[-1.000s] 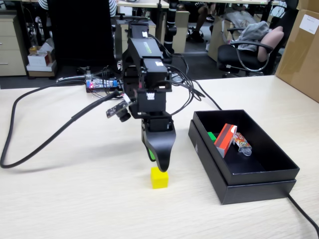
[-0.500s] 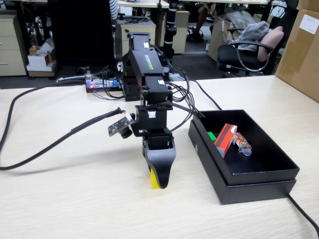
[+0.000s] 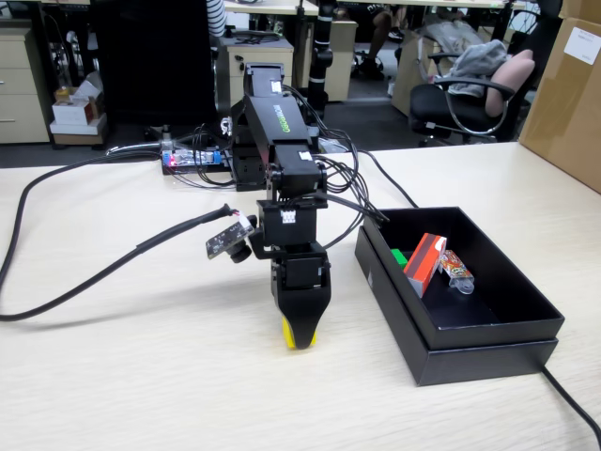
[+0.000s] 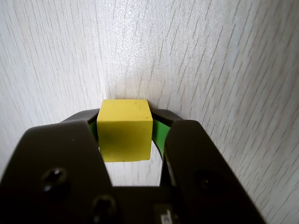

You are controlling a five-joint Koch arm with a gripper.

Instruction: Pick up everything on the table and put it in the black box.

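Note:
In the fixed view my gripper (image 3: pixel 299 340) points straight down at the table (image 3: pixel 131 385), left of the black box (image 3: pixel 474 362). It hides most of the yellow cube (image 3: pixel 287 334); only a yellow sliver shows at its tip. The wrist view shows the yellow cube (image 4: pixel 125 130) held between the green-padded jaws of the gripper (image 4: pixel 125 115), both pads against its sides, with the cube still on the tabletop (image 4: pixel 210 56). Inside the black box lie the red rectangular box (image 3: pixel 424 263) and the green cube (image 3: pixel 399 256).
A small colourful wrapped packet (image 3: pixel 456 269) lies in the black box beside the red box. Thick black cables (image 3: pixel 84 272) run across the table's left side to a circuit board (image 3: pixel 192 158) behind the arm. A tan carton (image 3: pixel 568 89) stands far right.
The gripper has come down over the yellow cube, which stood free in front of it a second ago, and its jaws have closed on the cube's sides.

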